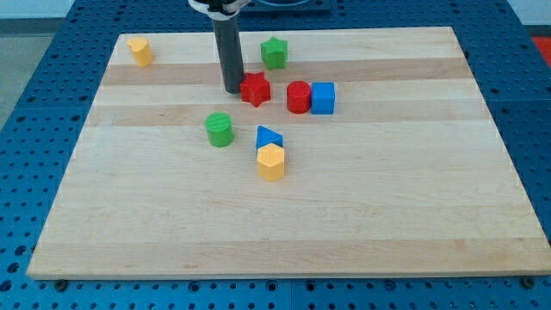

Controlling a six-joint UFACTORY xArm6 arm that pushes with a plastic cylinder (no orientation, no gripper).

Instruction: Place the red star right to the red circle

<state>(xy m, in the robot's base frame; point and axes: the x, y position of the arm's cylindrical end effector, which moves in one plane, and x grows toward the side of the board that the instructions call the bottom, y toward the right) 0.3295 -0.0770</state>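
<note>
Right now my tip [233,89] touches the left side of the red star [255,89], which sits on the table [413,198] just left of the red circle [298,97]. No claw exists, only a bare rod. A blue cube [323,98] touches the circle's right, filling the target spot. Pushing straight right would likely ram the star into the circle and shove both blocks along.

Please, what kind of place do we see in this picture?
Probably a robotics lab bench. A wooden board lies on a blue perforated table, small blocks such as the red star and red circle are scattered on it, and my tip rests just left of the star.
</note>
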